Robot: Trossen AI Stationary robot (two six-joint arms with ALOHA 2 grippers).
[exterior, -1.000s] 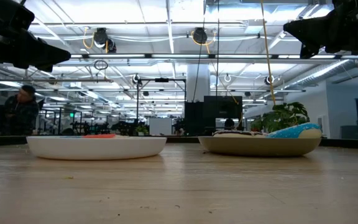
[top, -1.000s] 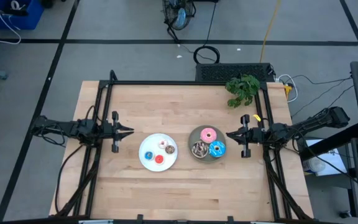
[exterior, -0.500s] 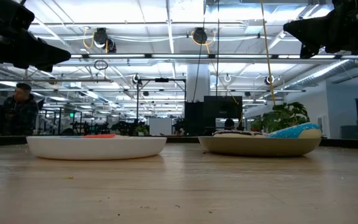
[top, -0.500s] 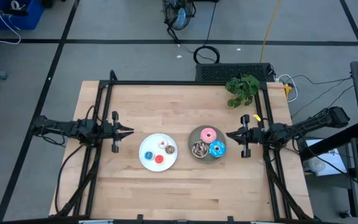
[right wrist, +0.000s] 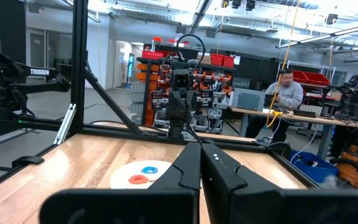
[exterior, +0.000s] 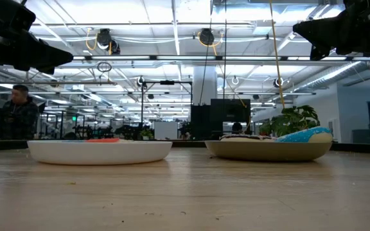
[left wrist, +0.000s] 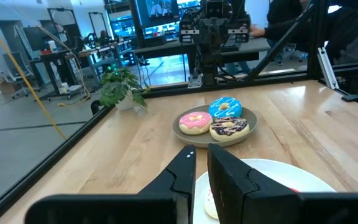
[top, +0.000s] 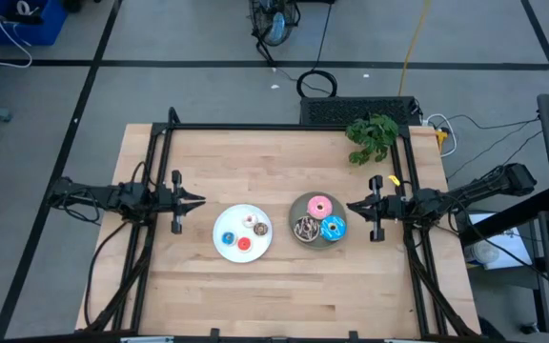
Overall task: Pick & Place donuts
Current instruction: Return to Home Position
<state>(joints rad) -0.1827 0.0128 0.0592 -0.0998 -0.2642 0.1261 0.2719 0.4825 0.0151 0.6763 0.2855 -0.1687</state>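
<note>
A white plate point(top: 225, 222) left of the table's middle carries four tiny donuts: blue point(top: 228, 237), white point(top: 251, 221), brown point(top: 260, 230) and red point(top: 244, 244). A grey plate point(top: 296, 209) to its right carries the pink donut point(top: 319, 206), the blue sprinkled donut point(top: 333, 229) and the brown sprinkled donut point(top: 306, 229). My left gripper point(top: 198, 200) hangs slightly open left of the white plate, above the table. My right gripper point(top: 351, 207) hangs shut just right of the grey plate. The left wrist view shows the grey plate's donuts point(left wrist: 195, 121). In the right wrist view the blue point(right wrist: 148, 169) and red point(right wrist: 137, 179) tiny donuts show.
A green plant point(top: 372, 136) stands at the table's far right corner. Black frame rails point(top: 284, 127) run along the far, left and right edges. Bare wood lies on the near and far sides of the plates. A person point(exterior: 17, 109) stands in the room behind, and others point(right wrist: 284, 93) sit at desks.
</note>
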